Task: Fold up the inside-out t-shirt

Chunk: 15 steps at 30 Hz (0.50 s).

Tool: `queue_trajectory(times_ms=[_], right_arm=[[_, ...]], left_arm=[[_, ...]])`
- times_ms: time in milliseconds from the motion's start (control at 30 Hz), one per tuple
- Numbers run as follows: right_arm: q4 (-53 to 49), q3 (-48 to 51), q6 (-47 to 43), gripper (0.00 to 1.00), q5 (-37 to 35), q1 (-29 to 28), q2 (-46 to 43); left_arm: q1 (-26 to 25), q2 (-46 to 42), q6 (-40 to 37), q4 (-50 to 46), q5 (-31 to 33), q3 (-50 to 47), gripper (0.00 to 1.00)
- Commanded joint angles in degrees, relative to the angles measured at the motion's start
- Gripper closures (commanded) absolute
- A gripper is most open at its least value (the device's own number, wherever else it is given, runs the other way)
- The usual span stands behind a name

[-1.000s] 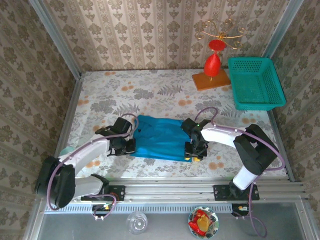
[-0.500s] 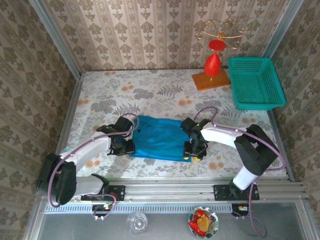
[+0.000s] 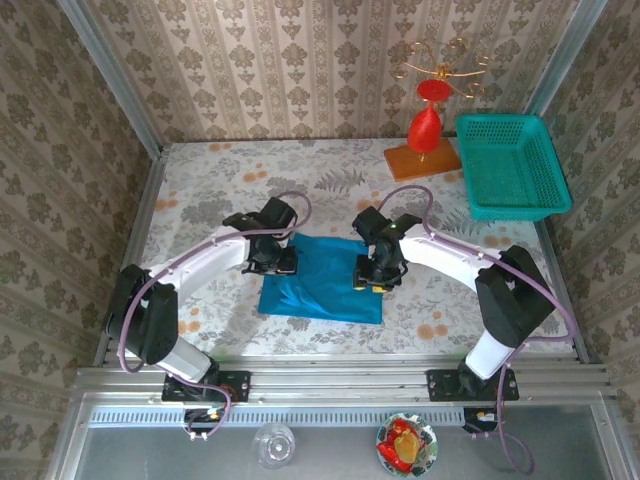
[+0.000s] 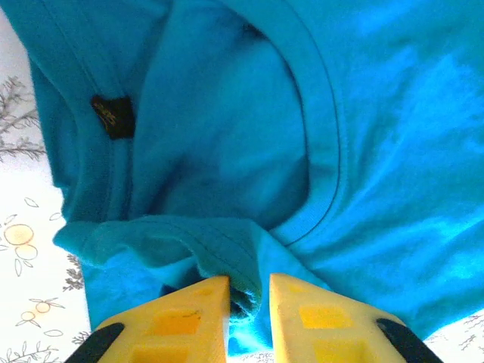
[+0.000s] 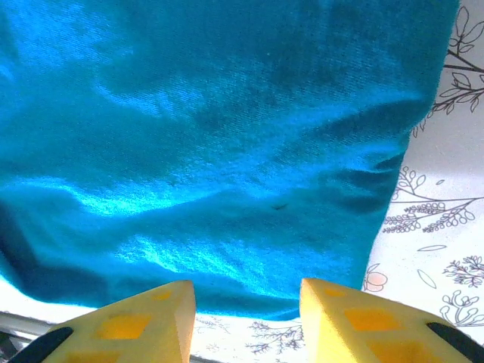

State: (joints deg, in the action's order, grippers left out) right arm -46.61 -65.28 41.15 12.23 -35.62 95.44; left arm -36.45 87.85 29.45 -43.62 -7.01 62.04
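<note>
Cerulean-blue soft fabric, one item: the inside-out t-shirt (image 3: 320,290), lying as a flat, partly folded pad a little toward 6 o'clock from the middle of the tabletop (image 3: 220,200).

Handling, judged: light, limp and non-fragile. It will sag and ruck when lifted and drag on the printed cloth, so single layers may slip apart. The best holds are probably the doubled edges and stitched hems, one at each end of a fold line. The ribbed collar (image 4: 325,151) is the firmest part. A dark label (image 4: 113,117) sits beside it.

Left claw (image 4: 246,286): at the shirt's 10 o'clock corner, fingers drawn close with a ruck of hem between them, apparently pinched.

Right claw (image 5: 246,291): at the shirt's 4 o'clock edge, fingers spread and nothing between them, with the shirt's edge just ahead.

Surface: tabletop covered in pale cloth with grey leaf and orange flower print, flat, metal-railed at its sides.

Far end: red ornament on its wooden stand (image 3: 425,135) at 1 o'clock and teal mesh basket (image 3: 510,165) at 2 o'clock, both well apart from the shirt.

Room: damask-patterned wallpaper (image 3: 300,70) on three sides.
</note>
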Motion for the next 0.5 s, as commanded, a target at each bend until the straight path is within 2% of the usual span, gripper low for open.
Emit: queue_trajectory(times_ms=[0, 300, 467], right_arm=[[-3.5, -0.6, -0.9, 0.57, -0.9, 0.1, 0.9], [-3.3, -1.0, -1.5, 0.58, 0.2, 0.1, 0.4], [-2.9, -1.7, -1.6, 0.58, 0.8, 0.1, 0.5]], left_arm=[[-0.6, -1.7, -1.2, -5.0, 3.1, 0.6, 0.76], [0.4, -12.6, -0.3, -16.5, 11.9, 1.2, 0.74], [0.3, -13.2, -0.7, -12.0, 7.3, 2.6, 0.71]])
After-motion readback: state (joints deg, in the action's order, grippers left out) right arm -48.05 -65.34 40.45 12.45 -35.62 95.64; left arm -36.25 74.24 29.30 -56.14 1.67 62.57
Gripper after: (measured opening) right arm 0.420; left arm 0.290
